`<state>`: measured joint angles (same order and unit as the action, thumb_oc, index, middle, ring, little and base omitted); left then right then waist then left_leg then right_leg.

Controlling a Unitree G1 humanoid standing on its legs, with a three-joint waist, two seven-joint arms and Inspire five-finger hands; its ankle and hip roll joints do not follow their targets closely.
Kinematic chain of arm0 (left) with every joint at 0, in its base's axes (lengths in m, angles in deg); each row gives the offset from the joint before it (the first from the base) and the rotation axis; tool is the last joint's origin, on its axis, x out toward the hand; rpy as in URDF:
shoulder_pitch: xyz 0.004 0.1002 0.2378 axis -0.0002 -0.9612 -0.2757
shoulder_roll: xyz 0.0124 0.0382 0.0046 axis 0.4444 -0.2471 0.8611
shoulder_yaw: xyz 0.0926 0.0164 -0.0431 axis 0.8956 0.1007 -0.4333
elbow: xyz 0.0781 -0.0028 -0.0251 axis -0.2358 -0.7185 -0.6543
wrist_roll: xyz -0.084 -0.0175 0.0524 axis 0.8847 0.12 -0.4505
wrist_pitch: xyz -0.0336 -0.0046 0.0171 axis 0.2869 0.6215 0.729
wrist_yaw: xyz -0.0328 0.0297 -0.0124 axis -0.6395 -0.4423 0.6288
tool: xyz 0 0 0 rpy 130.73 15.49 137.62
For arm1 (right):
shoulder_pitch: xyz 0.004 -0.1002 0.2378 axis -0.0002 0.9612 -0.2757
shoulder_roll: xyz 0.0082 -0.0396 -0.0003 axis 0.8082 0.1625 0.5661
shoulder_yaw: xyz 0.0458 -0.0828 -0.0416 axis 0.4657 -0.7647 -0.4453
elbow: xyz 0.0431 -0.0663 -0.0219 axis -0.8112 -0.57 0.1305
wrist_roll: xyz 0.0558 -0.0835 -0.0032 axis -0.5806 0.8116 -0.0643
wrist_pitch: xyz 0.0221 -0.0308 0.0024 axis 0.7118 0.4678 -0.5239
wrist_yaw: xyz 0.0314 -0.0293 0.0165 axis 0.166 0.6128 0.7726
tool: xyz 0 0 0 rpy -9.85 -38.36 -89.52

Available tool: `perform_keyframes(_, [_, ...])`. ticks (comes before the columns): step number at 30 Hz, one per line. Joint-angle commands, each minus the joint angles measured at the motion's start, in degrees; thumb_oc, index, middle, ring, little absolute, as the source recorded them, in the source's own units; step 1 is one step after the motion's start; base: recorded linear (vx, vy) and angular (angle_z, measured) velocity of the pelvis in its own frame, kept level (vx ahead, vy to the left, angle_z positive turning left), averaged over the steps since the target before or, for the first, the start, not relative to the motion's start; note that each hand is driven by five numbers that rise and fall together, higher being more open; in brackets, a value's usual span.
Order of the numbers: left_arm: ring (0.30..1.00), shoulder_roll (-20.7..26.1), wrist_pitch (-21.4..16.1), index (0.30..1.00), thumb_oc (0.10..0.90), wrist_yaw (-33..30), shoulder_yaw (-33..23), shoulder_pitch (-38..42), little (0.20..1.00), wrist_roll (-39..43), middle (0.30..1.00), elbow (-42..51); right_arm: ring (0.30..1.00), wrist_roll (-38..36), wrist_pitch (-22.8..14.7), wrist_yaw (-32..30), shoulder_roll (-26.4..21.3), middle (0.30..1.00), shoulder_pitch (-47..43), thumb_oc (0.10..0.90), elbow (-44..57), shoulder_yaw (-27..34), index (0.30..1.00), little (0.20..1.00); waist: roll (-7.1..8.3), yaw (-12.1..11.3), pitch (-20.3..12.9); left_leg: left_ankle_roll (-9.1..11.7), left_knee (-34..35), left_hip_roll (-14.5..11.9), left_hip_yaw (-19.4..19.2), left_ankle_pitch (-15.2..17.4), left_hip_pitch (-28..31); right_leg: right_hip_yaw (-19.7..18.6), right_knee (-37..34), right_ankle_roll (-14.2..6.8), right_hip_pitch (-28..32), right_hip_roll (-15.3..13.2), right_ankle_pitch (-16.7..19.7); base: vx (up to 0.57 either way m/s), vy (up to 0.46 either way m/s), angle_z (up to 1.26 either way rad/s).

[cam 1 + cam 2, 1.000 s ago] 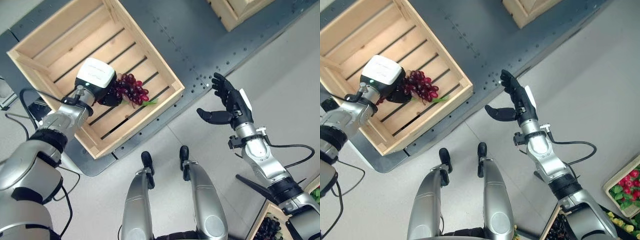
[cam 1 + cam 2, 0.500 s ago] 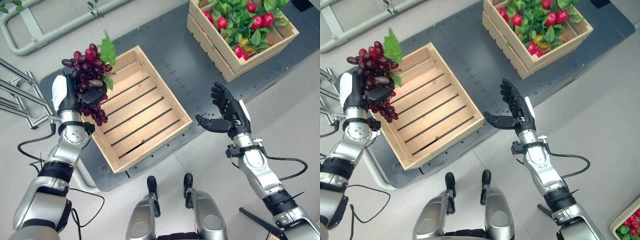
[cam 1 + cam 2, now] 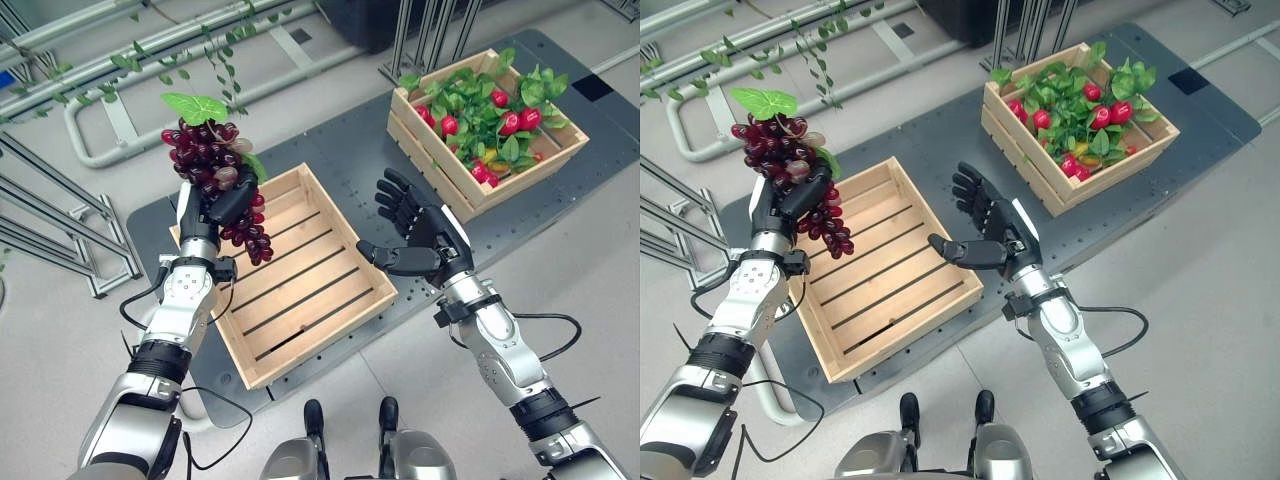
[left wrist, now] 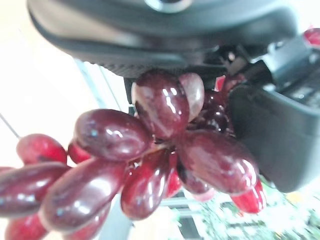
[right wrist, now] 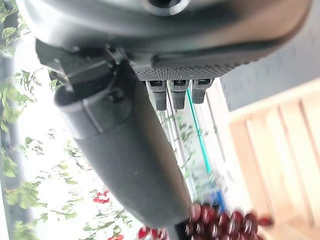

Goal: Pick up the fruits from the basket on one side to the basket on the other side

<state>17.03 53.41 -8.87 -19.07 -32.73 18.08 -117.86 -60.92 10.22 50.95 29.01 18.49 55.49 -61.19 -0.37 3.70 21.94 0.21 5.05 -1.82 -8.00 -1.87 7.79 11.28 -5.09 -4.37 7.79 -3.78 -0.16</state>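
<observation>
Dark red grapes (image 3: 215, 178) hang in a bunch from the left hand (image 3: 222, 203), whose fingers are curled round the middle of the cluster. The bunch is raised in the air above the far left corner of a pale wooden crate (image 3: 300, 290), with a green leaf (image 3: 195, 105) standing at its top and the lower grapes trailing down past the wrist. In the left wrist view the glossy grapes (image 4: 150, 155) press right against the dark palm, and the thumb (image 4: 280, 135) closes over them from one side.

That slatted crate sits on a dark grey metal platform (image 3: 350, 150) on the floor, and nothing lies inside it. A second wooden crate (image 3: 480, 180) stands further along the same platform, on the robot's right and well apart from the first; it is piled with green leaves and small red fruits (image 3: 500, 97).

Between the two crates the right hand (image 3: 425, 240) is held up in the air with its palm turned towards the grapes, fingers spread and straight, thumb out to the side, gripping nothing. It is near the right edge of the bare crate but does not touch it.

Grey metal frames (image 3: 60, 230) stand on the floor beyond the platform, and a trailing green vine hangs from a raised rail there.
</observation>
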Motion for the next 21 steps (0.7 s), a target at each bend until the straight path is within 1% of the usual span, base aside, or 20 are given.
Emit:
perform_keyframes(1, [0.3, -0.8, -10.1, 0.3, 0.4, 2.9, 2.1, 1.7, 0.3, 2.9, 0.3, 1.7, 0.9, -4.6, -0.4, 5.6, 1.6, 0.9, 2.1, 0.8, 1.9, -3.6, 0.9, 0.9, -1.24, -0.5, -16.1, 1.8, -0.1, 1.2, 0.5, 4.5, -0.8, -0.8, 0.1, 0.1, -1.2, -1.1, -1.1, -0.01, -0.064, 0.01])
perform_keyframes(2, [0.3, -0.9, -10.1, 0.3, 0.4, 3.2, 2.5, 1.9, 0.3, 2.9, 0.3, 1.9, 0.9, -4.8, 0.0, 5.8, 1.7, 0.9, 1.8, 0.8, 2.0, -4.0, 0.9, 0.9, -1.23, -0.6, -16.3, 1.8, -0.1, 1.2, 0.6, 4.5, -0.9, -0.8, 0.1, 0.1, -1.2, -1.1, -1.1, -0.02, -0.066, 0.01])
perform_keyframes(5, [0.3, -1.2, -10.5, 0.3, 0.4, 3.9, 5.1, 3.6, 0.3, -0.4, 0.3, 2.9, 0.9, -5.7, 1.8, 5.8, 2.0, 0.9, -0.1, 0.8, 1.9, -5.7, 0.9, 0.9, -1.09, -1.1, -17.0, 1.9, -0.1, 1.2, 1.3, 4.6, -1.4, -0.3, 0.1, 0.2, -1.1, -0.8, -1.4, -0.03, -0.085, 0.03])
perform_keyframes(6, [0.3, -1.0, -11.0, 0.3, 0.4, 5.0, 6.6, 4.1, 0.3, -1.2, 0.3, 3.1, 0.9, -6.3, 3.3, 5.8, 2.0, 0.9, -1.2, 0.8, 2.0, -6.3, 0.9, 0.9, -0.87, -1.3, -17.3, 1.9, -0.1, 1.2, 1.6, 4.7, -1.3, 0.0, 0.1, 0.3, -1.0, -0.7, -1.6, -0.02, -0.082, 0.06])
perform_keyframes(8, [0.3, -0.9, -11.0, 0.3, 0.4, 5.5, 7.5, 4.1, 0.3, -1.3, 0.3, 3.9, 0.9, -10.3, 5.4, 7.3, 2.2, 0.9, -1.6, 0.8, 2.0, -6.8, 0.9, 0.9, -0.73, -1.5, -17.5, 1.8, -0.1, 1.1, 1.4, 4.6, -1.1, 0.1, 0.1, 0.4, -0.8, -0.7, -1.6, -0.01, -0.049, 0.06])
perform_keyframes(9, [0.3, -0.9, -11.2, 0.3, 0.4, 6.0, 8.0, 4.2, 0.3, -1.3, 0.3, 4.1, 0.9, -13.7, 7.0, 8.3, 2.5, 0.9, -1.9, 0.8, 1.9, -7.1, 0.9, 0.9, -0.67, -1.5, -17.6, 1.8, -0.1, 1.0, 1.2, 4.7, -0.9, 0.2, 0.1, 0.4, -0.6, -0.7, -1.7, 0.02, -0.038, 0.05])
perform_keyframes(10, [0.3, -1.1, -12.1, 0.3, 0.4, 7.0, 9.0, 4.2, 0.3, -1.2, 0.3, 4.1, 0.9, -15.5, 7.6, 9.7, 3.4, 0.9, -1.8, 0.8, 0.9, -7.5, 0.9, 0.9, -0.57, -1.7, -17.9, 1.8, -0.1, 1.0, 1.0, 4.8, -0.5, 0.3, 0.1, 0.5, -0.2, -0.6, -1.8, 0.02, -0.042, 0.04])
perform_keyframes(14, [0.3, -1.9, -12.7, 0.3, 0.4, 8.2, 10.3, 4.5, 0.3, -0.1, 0.3, 4.9, 0.9, -17.4, 8.8, 8.9, 4.6, 0.9, -2.6, 0.8, -0.7, -8.3, 0.9, 0.9, -0.55, -2.0, -18.3, 1.7, -0.1, 0.9, 1.0, 5.0, 0.1, 0.3, 0.1, 0.7, 0.3, -0.5, -2.1, 0.02, -0.016, 0.0])
perform_keyframes(15, [0.3, -2.7, -13.6, 0.3, 0.4, 9.7, 10.6, 4.8, 0.3, 1.5, 0.3, 4.8, 0.9, -19.6, 9.7, 9.1, 5.8, 0.9, -2.8, 0.8, -2.0, -8.5, 0.9, 0.9, -0.52, -2.1, -18.5, 1.7, -0.1, 0.9, 1.1, 5.3, 0.4, 0.3, 0.1, 0.7, 0.6, -0.5, -2.2, 0.04, -0.03, -0.01])
perform_keyframes(17, [0.3, -3.9, -13.8, 0.3, 0.4, 10.8, 11.1, 4.9, 0.3, 2.1, 0.3, 5.6, 0.9, -21.3, 9.7, 9.4, 7.1, 0.9, -2.9, 0.8, -3.4, -8.6, 0.9, 0.9, -0.54, -2.2, -18.8, 1.7, -0.1, 0.8, 1.0, 5.5, 0.8, 0.4, 0.1, 0.7, 1.0, -0.5, -2.4, 0.04, -0.032, -0.01])
perform_keyframes(21, [0.3, -5.5, -13.1, 0.3, 0.4, 11.8, 12.6, 4.6, 0.3, 2.1, 0.3, 7.9, 0.9, -23.7, 9.7, 7.9, 9.4, 0.9, -3.8, 0.8, -3.7, -8.2, 0.9, 0.9, -0.44, -2.6, -19.0, 1.6, -0.1, 0.7, 1.4, 5.9, 1.3, 0.3, 0.1, 0.7, 1.5, -0.4, -2.6, 0.0, 0.0, 0.0])
